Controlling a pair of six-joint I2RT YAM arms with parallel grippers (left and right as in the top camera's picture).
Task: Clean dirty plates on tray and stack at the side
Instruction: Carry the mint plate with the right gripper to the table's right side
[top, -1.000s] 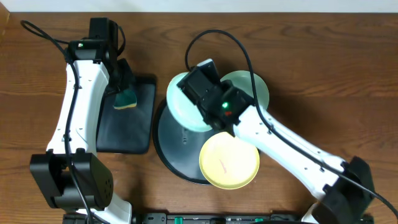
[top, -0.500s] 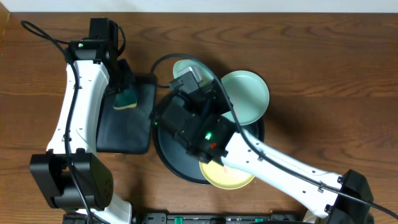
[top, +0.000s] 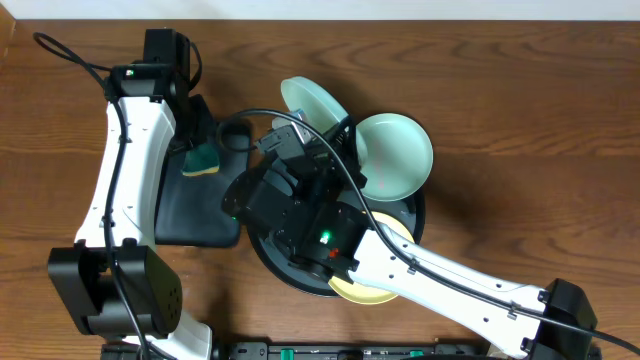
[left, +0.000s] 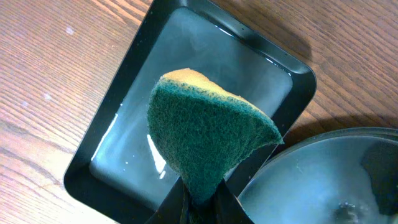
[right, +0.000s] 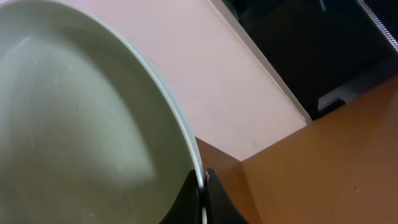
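Right end effector (right: 203, 188) closed on the rim of a mint plate (top: 312, 103), which it holds raised and tilted above the round tray (top: 268, 250).
By the look of things the task is at an early stage. No plate is stacked at the side. A second mint plate (top: 395, 155) lies over the tray's far right rim, and a yellow plate (top: 372, 290) lies at its near edge, mostly hidden under the right arm. The left end effector (left: 199, 200) grips a green sponge (left: 208, 146) above a rectangular tray (left: 134, 81) of shallow water, apart from the raised plate, so wiping appears not yet begun. The table (top: 520, 120) is dark wood grain, and a pale wall (top: 400, 8) borders its far edge.
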